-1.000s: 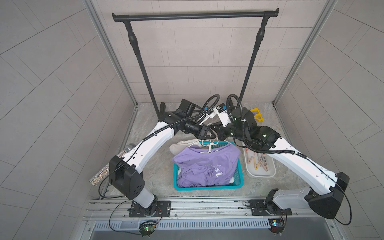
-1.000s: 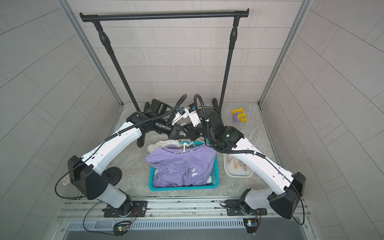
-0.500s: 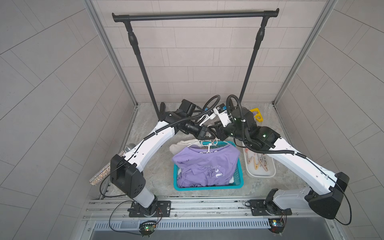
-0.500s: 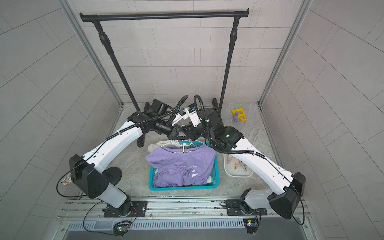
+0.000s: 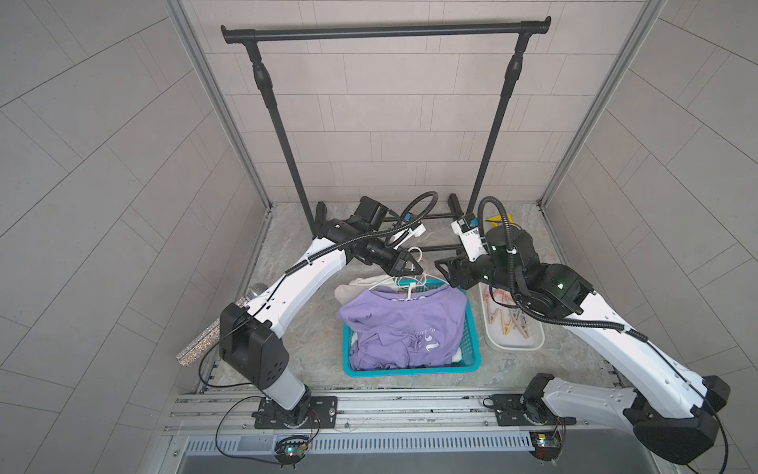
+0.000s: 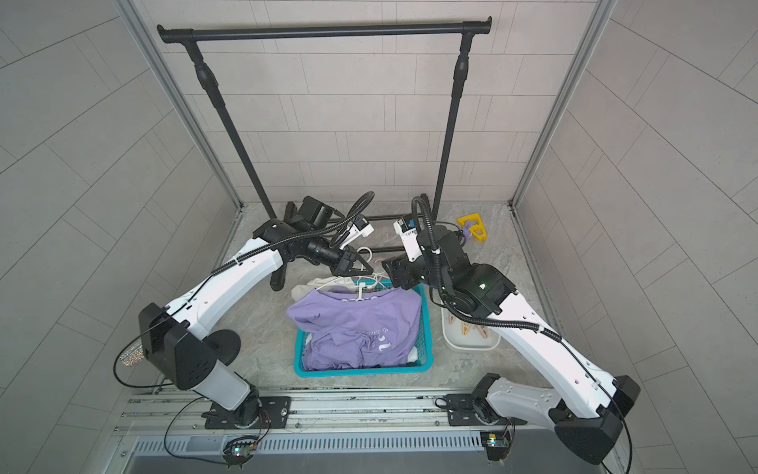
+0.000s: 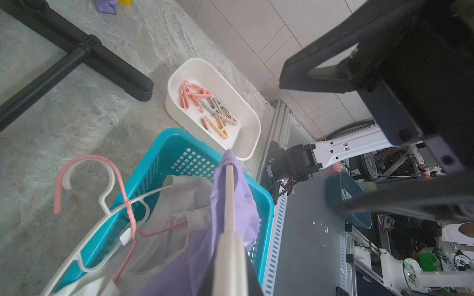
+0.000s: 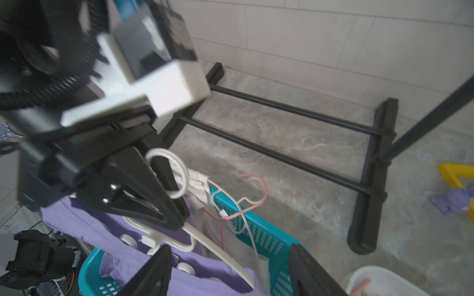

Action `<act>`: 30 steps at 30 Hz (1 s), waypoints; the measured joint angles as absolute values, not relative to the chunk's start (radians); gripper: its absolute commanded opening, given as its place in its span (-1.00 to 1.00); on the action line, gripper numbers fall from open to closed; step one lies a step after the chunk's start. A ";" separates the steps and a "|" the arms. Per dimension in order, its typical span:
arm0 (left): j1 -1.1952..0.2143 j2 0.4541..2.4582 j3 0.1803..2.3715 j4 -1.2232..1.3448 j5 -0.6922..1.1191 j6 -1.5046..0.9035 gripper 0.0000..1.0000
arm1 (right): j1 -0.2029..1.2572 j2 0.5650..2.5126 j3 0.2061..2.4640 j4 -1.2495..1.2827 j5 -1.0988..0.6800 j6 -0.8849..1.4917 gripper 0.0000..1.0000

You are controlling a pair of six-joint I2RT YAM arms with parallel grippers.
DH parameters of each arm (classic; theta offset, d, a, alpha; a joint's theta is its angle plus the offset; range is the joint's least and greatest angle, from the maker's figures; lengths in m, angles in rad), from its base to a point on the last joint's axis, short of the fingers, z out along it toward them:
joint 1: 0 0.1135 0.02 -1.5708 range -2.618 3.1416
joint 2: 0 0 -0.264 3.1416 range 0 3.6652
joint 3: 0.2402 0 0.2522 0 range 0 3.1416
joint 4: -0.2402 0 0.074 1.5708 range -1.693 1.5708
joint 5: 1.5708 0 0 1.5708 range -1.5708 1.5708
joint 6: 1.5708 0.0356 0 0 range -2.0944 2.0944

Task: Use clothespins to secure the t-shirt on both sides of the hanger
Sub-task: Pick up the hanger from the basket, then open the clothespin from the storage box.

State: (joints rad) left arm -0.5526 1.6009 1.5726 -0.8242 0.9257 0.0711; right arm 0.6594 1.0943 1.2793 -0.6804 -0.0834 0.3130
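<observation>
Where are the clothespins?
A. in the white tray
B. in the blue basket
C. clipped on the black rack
A: the clothespins lie piled in the white tray, which shows clearly in the left wrist view.

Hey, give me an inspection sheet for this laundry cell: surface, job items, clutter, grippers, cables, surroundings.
Surface: marbled grey floor.
Job's things: purple t-shirt draped on white hanger over teal basket; clothespins lie in white tray beside it, none seen clipped on.
Clutter: pink hanger and white garment at basket's back edge; glitter microphone by left arm; yellow object and purple scrap at back.
Grippers: left gripper, fingers shut on white hanger; right gripper open, holding nothing.
Cables: ribbed black hose along each arm, no snag seen.
Surroundings: black garment rack behind; grey tiled walls.
</observation>
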 measured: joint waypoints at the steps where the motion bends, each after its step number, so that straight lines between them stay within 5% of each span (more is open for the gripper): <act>1: -0.553 1.601 1.573 -0.824 0.924 0.072 -1.00 | 0.645 1.081 1.262 -0.694 -0.081 0.323 0.48; 17: -0.553 1.563 1.519 -0.775 0.896 0.070 -1.00 | 0.199 1.018 0.972 -0.870 -0.062 0.442 0.26; 30: -0.553 1.522 1.494 -0.740 0.880 0.037 -1.00 | 0.176 1.176 0.828 -0.700 -0.024 0.576 0.08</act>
State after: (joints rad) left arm -0.5526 1.5219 1.4944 -0.7403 0.8799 0.0372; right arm 0.1757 1.1759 0.8280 -0.7002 -0.0238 0.5758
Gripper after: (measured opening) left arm 0.113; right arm 0.549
